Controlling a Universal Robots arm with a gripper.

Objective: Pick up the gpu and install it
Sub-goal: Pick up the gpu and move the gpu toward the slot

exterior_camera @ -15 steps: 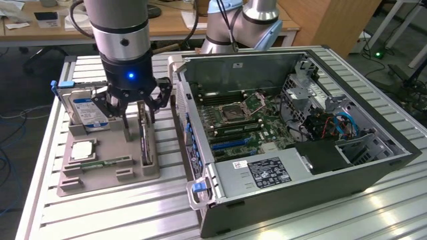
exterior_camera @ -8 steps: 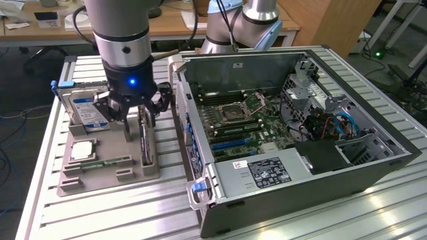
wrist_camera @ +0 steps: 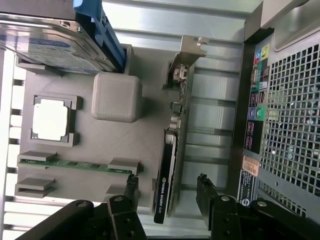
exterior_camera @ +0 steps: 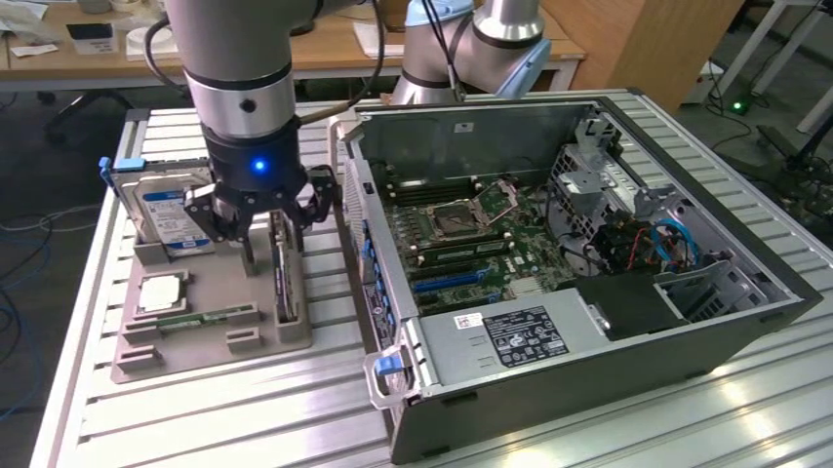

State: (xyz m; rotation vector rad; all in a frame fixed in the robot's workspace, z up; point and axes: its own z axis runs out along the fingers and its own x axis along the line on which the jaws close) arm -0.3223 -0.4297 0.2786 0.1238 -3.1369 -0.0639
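A ribbed aluminium surface spreads across the foreground, with bright patches of reflected light near its front corner. Behind it stand a wooden desk strewn with papers and a wooden cabinet. Cables trail over the dark floor at the exterior view's left.

gpu upright in tray, between hard drive and computer case

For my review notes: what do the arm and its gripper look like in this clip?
The arm is a thick grey cylindrical tube ending in a black wrist section with a small glowing blue light. A black cable loops beside it. The gripper is black, with jointed linkage fingers pinned by round silver pivots.
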